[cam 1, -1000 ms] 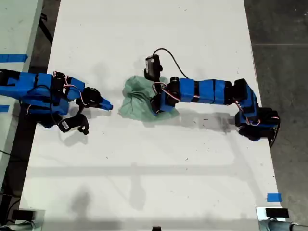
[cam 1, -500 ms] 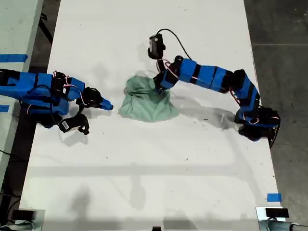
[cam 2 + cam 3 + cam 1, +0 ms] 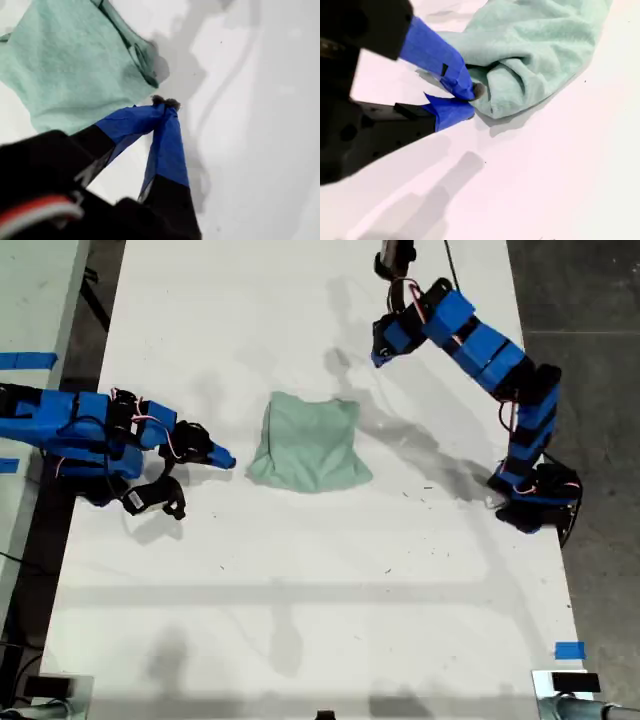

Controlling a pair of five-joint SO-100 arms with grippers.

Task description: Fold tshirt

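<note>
Closed tip to tip, our first gripper (image 3: 165, 102) has its two blue fingers meeting at a dark point with nothing held between them. In the exterior view we find it (image 3: 378, 358) lifted off the white table (image 3: 300, 620), at about one o'clock from the tshirt (image 3: 310, 440) and well apart from it. Its arm runs back in blue segments toward four o'clock, to a base near the table's edge on the exterior view's right. From the first wrist view we look down past the fingers at the cloth (image 3: 65, 65), with the arm's grey shadow falling across the bare table beside it.

Our second gripper (image 3: 467, 102) also has its blue fingers together, or very nearly so, and grips nothing. Its tips sit low over the table, just beside a rolled edge of the shirt (image 3: 545, 45); we cannot tell whether they touch it. In the exterior view this gripper (image 3: 225, 460) lies at nine o'clock from the shirt, pointing at it.

The shirt itself lies near the middle of the table as a compact pale mint-green bundle, roughly square, with a plain surface.

Farther out, a scrap of blue tape (image 3: 570, 650) lies at about five o'clock from the shirt, near the table's corner in the exterior view.
</note>
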